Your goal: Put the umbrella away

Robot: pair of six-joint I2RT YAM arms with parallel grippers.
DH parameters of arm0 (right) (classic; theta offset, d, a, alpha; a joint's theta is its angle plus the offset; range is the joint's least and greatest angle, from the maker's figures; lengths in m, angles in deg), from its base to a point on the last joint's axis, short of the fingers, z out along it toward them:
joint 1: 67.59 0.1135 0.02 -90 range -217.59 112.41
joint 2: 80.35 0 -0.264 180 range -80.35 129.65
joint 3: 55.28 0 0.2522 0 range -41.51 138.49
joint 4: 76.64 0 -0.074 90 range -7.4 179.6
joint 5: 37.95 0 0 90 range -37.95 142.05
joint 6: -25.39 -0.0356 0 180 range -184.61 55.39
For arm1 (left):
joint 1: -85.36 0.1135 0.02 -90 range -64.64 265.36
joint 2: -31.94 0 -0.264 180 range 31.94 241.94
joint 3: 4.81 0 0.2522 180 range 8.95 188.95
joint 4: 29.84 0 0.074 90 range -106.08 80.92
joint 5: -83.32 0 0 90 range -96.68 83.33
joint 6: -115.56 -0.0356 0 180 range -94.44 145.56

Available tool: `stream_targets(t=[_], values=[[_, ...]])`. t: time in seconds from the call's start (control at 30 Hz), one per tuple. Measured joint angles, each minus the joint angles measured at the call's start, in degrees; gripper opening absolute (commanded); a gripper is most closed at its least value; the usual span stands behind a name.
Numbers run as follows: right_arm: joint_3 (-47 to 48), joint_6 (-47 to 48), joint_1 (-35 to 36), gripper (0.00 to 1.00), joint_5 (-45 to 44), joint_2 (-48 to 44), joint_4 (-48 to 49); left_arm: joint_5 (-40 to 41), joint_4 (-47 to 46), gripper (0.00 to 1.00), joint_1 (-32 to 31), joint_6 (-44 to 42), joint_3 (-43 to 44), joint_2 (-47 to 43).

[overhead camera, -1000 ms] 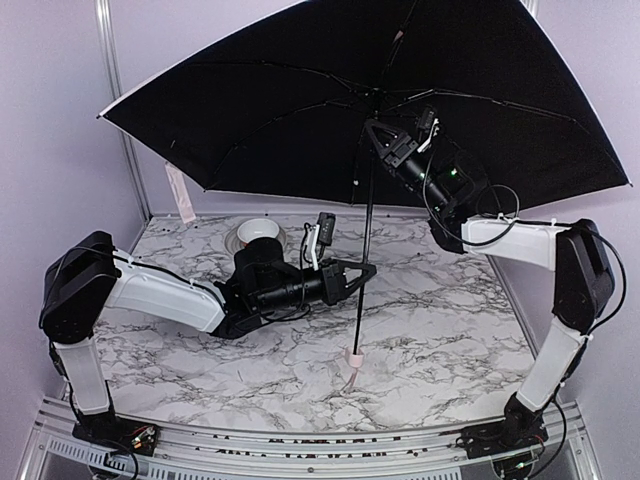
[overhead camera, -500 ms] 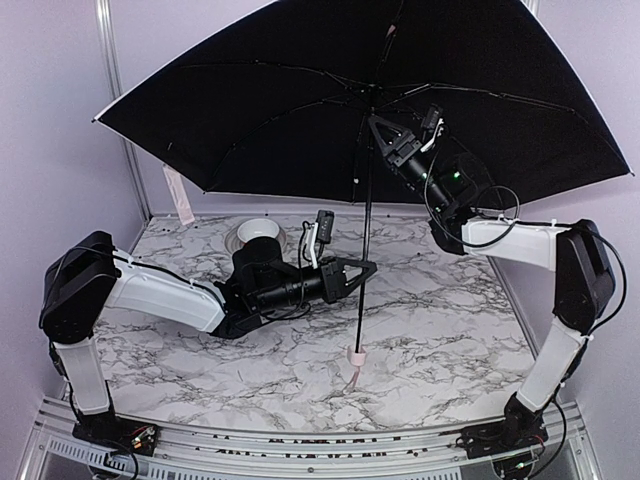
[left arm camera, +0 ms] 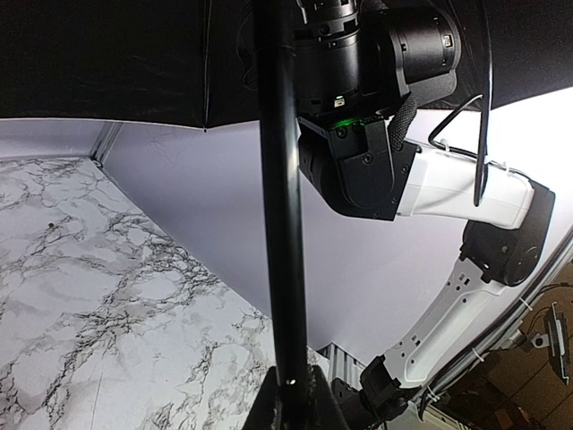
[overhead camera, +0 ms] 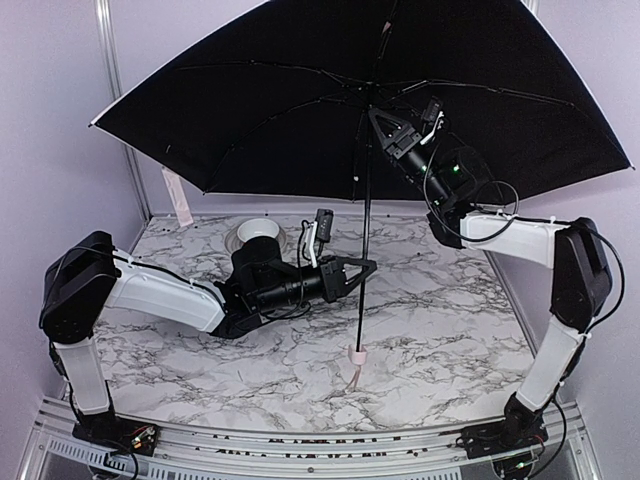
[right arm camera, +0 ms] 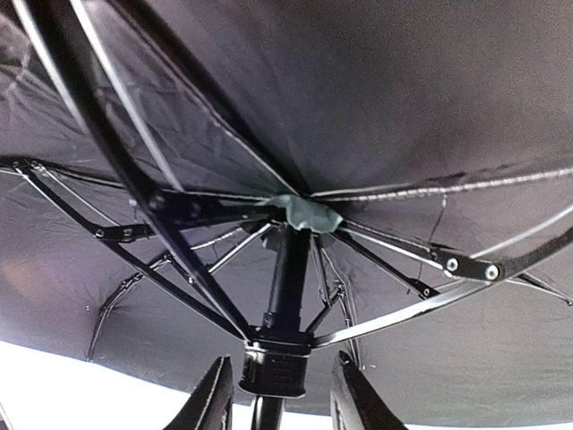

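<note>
**Marble table (overhead camera: 430,340), umbrella (overhead camera: 480,100) standing open: runner next**

Left gripper (overhead camera: 365,268) is clamped tight on the shaft (left arm camera: 279,224) partway up, with the handle knob (overhead camera: 352,355) hanging in the air below it. Right gripper (overhead camera: 378,118) sits just under the canopy (overhead camera: 250,110), its fingers (right arm camera: 213,399) partly spread either side of the runner (right arm camera: 273,367), seemingly not pinching. Close squarely on the runner, then draw straight down toward the left gripper. Ribs (right arm camera: 403,260) crowd above the fingers, and the canopy rim nears the walls (overhead camera: 50,120), so free room lies downward.

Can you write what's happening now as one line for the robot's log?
umbrella: open, upright | left hand: shut on shaft | right hand: open around runner | step: not yet folded
</note>
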Motion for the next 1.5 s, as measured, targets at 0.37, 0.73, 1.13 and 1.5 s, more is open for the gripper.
stream_targets(t=[0.37, 0.73, 1.13, 1.5], values=[[0.00, 0.09, 0.02, 0.22, 0.02, 0.04, -0.22, 0.00, 0.04, 0.00, -0.02, 0.15, 0.00, 0.00], [0.00, 0.07, 0.00, 0.00, -0.04, 0.04, -1.01, 0.00, 0.11, 0.00, -0.02, 0.44, 0.00, 0.00], [0.00, 0.02, 0.00, 0.21, 0.00, 0.04, -1.20, -0.07, 0.00, 0.00, 0.00, 1.14, 0.00, 0.00], [-0.07, 0.20, 0.00, 0.26, 0.02, 0.04, -1.49, -0.22, -0.46, 0.00, 0.00, 1.25, 0.00, 0.00]])
